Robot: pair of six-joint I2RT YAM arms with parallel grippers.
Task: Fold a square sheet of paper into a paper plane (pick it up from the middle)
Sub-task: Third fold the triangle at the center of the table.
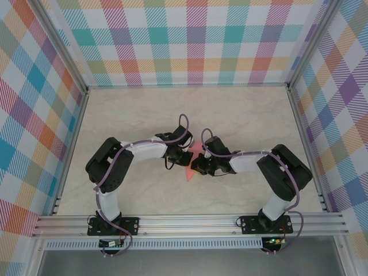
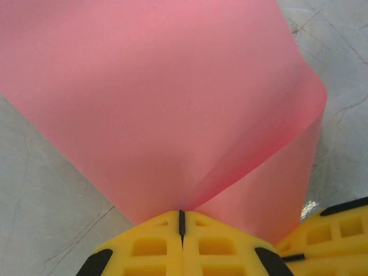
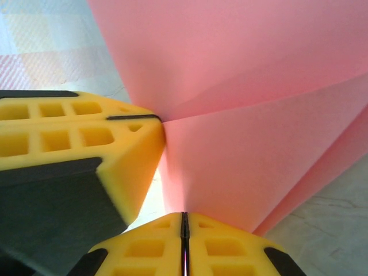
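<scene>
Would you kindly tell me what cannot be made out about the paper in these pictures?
Top view: the black-and-white arms hide most of the thin salmon-pink sheet of paper, so its folded shape is unclear.
Left wrist view: the left end effector, shut on the sheet, covers the pinched edge; the frame cuts off the upper part.
Right wrist view: the right end effector likewise hides the gripped edge; creases run out of frame.

square sheet of paper (image 2: pixel 172 103): thin smooth matt paper
left gripper fingers (image 2: pixel 164 229): matt yellow plastic
tabletop (image 2: pixel 46 201): smooth stone-look, slight sheen
</scene>
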